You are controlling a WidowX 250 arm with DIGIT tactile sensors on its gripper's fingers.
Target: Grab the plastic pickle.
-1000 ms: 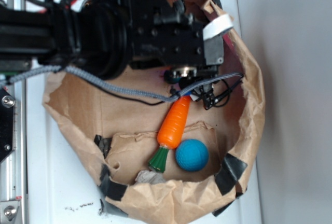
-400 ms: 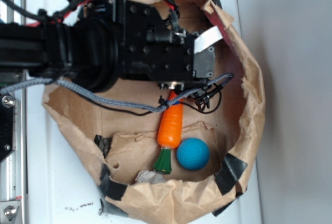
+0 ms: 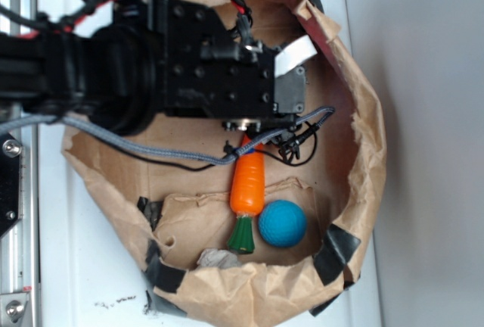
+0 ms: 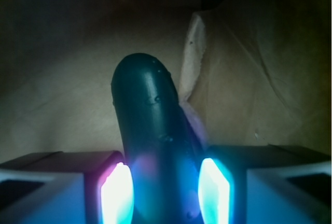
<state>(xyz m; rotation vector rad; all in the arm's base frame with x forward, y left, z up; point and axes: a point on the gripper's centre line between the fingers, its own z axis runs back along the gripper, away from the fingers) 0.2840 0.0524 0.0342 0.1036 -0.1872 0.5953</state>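
Brown paper lines the bag (image 3: 363, 115) where the arm works. Gripper (image 4: 166, 190) straddles the pickle (image 4: 150, 130), whose long axis runs straight ahead between the fingers (image 4: 116, 193); they look clamped on it, though contact is dim. Carrot (image 3: 247, 183) lies beside the gripper.

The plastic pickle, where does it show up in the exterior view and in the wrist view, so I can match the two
Exterior: not visible; the arm's body covers where it would lie.
Wrist: the plastic pickle fills the lower centre, between the gripper pads, pointing up-frame.
Shared landmark: the brown paper bag lining, seen behind the pickle.
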